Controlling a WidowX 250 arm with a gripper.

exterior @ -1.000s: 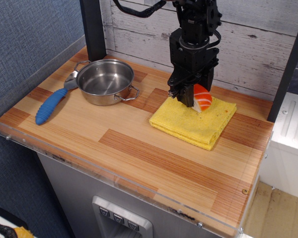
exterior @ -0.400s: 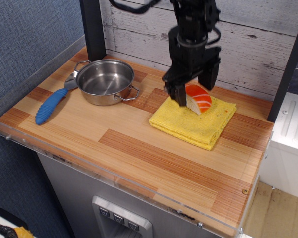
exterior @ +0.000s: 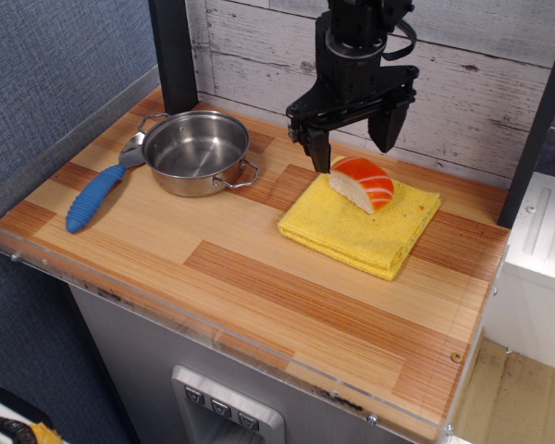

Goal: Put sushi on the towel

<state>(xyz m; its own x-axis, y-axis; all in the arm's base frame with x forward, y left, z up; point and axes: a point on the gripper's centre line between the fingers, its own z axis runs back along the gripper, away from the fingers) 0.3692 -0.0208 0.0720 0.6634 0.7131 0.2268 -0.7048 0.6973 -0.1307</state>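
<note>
The sushi [exterior: 363,182], orange with thin white stripes on a white rice base, lies on the far part of the folded yellow towel [exterior: 361,228]. The towel sits on the wooden table at the right of centre. My black gripper [exterior: 352,137] hangs just above and behind the sushi, fingers spread wide apart, holding nothing. One finger [exterior: 316,148] is to the left of the sushi and the other [exterior: 387,134] is to the right, both clear of it.
A steel pot [exterior: 195,152] stands at the left rear of the table. A spoon with a blue handle [exterior: 94,197] lies beside it near the left edge. A clear acrylic rim [exterior: 213,338] runs along the front. A plank wall stands behind.
The gripper let go of the sushi, opened wide and rose. The sushi now lies flat on the towel.
</note>
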